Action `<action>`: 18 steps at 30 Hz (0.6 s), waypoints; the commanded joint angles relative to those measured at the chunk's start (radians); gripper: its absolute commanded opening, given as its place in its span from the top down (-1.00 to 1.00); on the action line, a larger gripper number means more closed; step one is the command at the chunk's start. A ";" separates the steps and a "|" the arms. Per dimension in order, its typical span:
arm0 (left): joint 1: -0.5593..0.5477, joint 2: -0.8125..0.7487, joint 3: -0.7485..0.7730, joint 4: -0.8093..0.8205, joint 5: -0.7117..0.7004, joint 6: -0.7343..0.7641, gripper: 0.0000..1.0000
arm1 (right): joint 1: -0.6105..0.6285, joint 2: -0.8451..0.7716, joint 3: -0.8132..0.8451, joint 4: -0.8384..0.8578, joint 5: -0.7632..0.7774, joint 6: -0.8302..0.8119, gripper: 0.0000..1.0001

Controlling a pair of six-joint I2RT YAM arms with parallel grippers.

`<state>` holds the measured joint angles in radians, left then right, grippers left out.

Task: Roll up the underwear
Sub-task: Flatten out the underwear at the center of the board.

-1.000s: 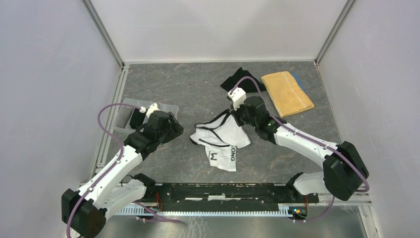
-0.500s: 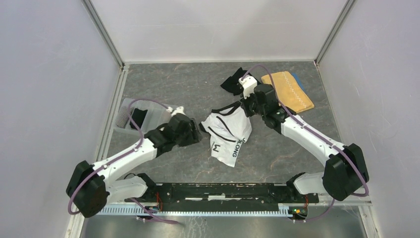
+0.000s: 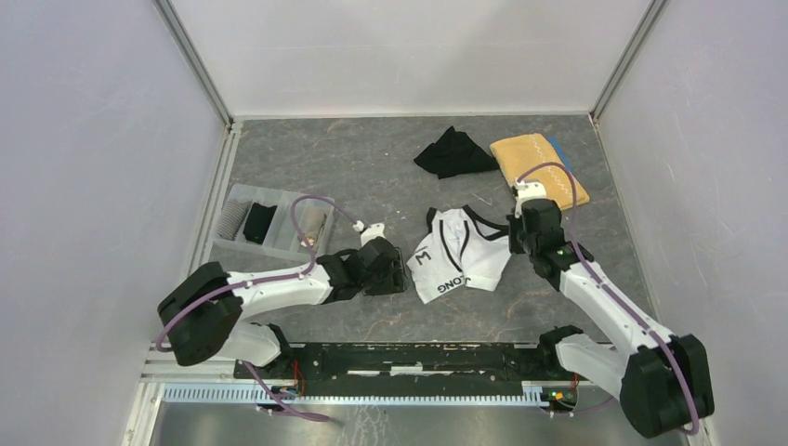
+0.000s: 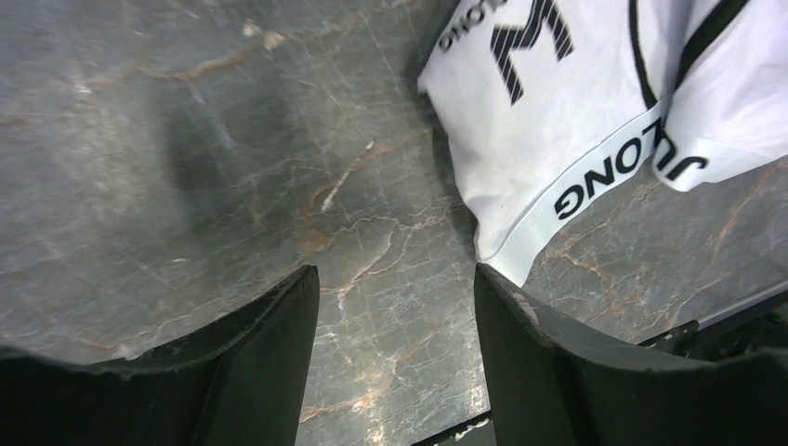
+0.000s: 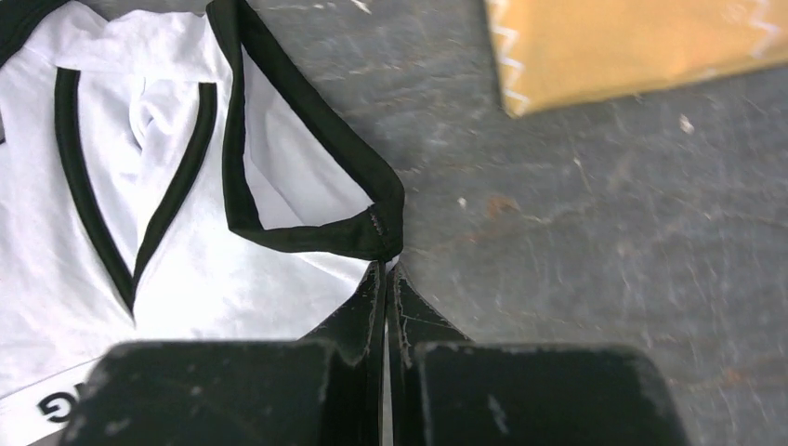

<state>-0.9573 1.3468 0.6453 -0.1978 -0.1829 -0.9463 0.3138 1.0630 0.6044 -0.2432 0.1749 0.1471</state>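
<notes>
On a grey marbled tabletop (image 3: 353,167), white underwear (image 3: 462,258) with black trim lies rumpled near the middle, between two robot arms. The right gripper (image 5: 386,279) has its fingers pressed together on the garment's black-edged hem, though the top camera hides that pinch beneath the wrist. The left gripper (image 4: 395,293) hangs over bare table just beside the waistband (image 4: 595,181), jaws apart and holding nothing. The waistband reads "JULONG" in black; a bold striped "M" (image 4: 530,37) sits above it, next to a second line of lettering cut off by the frame. A black garment (image 3: 453,153) lies bunched at the far side beside a yellow towel (image 3: 539,172). The contents of the clear tray (image 3: 279,243) are hard to make out.
</notes>
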 commanded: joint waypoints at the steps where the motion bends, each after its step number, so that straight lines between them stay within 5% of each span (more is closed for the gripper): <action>1: -0.039 0.051 0.059 0.070 -0.007 -0.046 -0.36 | -0.036 -0.103 -0.034 0.002 0.128 0.042 1.00; 18: -0.126 0.216 0.092 0.284 0.033 -0.118 -0.35 | -0.075 -0.188 -0.089 -0.046 0.161 0.017 1.00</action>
<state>-1.0672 1.5326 0.7033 -0.0143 -0.1627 -1.0058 0.2455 0.9028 0.5022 -0.3050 0.3111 0.1604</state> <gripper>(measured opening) 0.678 0.006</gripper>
